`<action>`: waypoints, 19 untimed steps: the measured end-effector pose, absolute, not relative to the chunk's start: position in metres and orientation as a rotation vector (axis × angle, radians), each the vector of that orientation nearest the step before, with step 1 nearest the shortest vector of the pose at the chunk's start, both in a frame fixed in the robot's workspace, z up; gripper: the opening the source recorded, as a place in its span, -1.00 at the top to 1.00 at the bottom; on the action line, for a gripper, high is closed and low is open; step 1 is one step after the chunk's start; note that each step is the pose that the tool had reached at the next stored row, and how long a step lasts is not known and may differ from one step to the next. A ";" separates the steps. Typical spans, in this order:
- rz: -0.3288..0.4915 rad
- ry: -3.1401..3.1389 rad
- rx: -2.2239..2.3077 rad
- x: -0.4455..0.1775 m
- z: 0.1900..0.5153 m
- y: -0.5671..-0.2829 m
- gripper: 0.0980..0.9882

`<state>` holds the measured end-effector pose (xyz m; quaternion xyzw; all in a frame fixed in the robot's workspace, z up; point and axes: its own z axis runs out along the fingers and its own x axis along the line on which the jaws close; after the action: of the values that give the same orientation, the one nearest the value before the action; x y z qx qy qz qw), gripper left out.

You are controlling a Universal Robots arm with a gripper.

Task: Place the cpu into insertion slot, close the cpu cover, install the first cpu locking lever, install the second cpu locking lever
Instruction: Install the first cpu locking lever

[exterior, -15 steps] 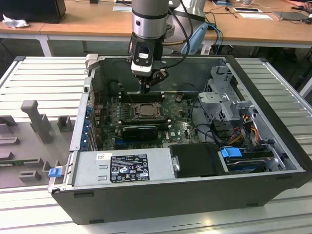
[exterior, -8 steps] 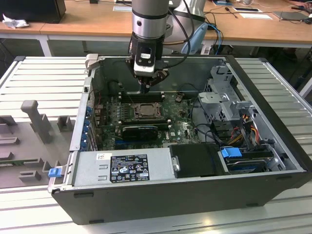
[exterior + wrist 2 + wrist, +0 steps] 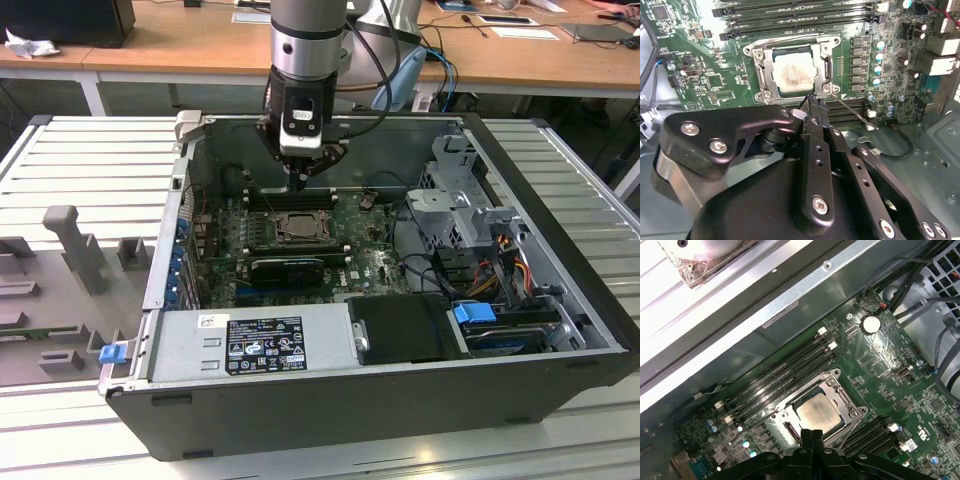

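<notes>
Fingers point(image 3: 806, 441) pressed together, nothing pinched; both wrist views agree. The gripper point(image 3: 812, 104) has its tip above the insertion slot point(image 3: 834, 42), clear of the root of a thin wire locking lever point(image 3: 852, 109) at 1 corner. The lever sticks out from that corner over the memory slots point(image 3: 840, 119), so it looks unlatched.

The cpu point(image 3: 791, 72) lies flat in the slot, silvery face showing through the window of the cpu cover point(image 3: 765, 75), which is down over it.

Exterior view: gripper at upper centre of frame, pointing straight down at the slot. The slot is mid-frame on the green motherboard point(image 3: 370, 260), inside the open computer case point(image 3: 400, 400) on the ribbed bench point(image 3: 80, 160).

Judgement: steps 1 and 2 look done, lever step in hand. It calls for the closed tips to push the wire down and sideways under its hook, clear of the chip.
</notes>
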<state>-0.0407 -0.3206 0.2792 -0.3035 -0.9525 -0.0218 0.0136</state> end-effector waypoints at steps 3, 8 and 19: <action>-0.067 -2.978 -0.906 -0.041 0.279 -0.321 0.98; -0.066 -2.999 -0.829 -0.041 0.279 -0.321 0.98; -0.063 -3.045 -0.627 -0.041 0.279 -0.321 0.98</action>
<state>-0.0407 -0.3206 0.2792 -0.2017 -0.9791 -0.0203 0.0158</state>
